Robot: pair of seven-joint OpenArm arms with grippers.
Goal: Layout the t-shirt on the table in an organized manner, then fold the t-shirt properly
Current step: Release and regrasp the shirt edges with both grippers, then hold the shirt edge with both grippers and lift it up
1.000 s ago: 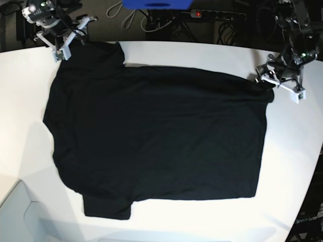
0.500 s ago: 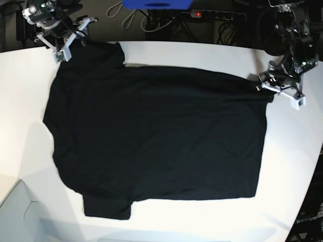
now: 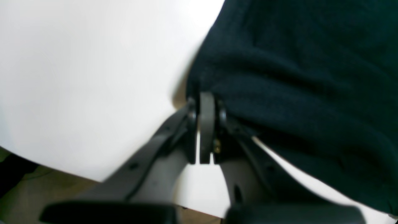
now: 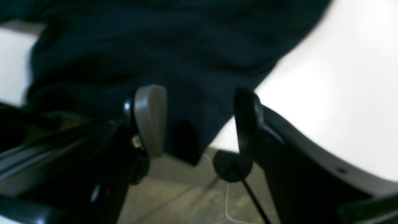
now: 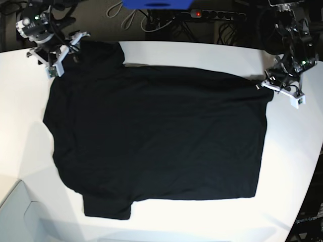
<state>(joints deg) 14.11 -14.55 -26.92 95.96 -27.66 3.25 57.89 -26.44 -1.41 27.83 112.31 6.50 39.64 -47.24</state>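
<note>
Since a second ago the left end effector (image 5: 282, 89) has clenched on the t-shirt (image 5: 156, 136) corner, and the right end effector (image 5: 59, 53) has slid outward along the bench (image 5: 298, 151); the shirt lies flat; only the right wrist view shows those fingers (image 4: 149, 118) released, straddling cloth

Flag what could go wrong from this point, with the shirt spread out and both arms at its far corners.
1. The left gripper is shut on only a thin edge of the t-shirt; a pull may slip it free.
2. The right gripper is open around its corner, so pulling now would likely stretch one side only and skew the layout.
3. That corner lies near the table edge and could slide off.
</note>
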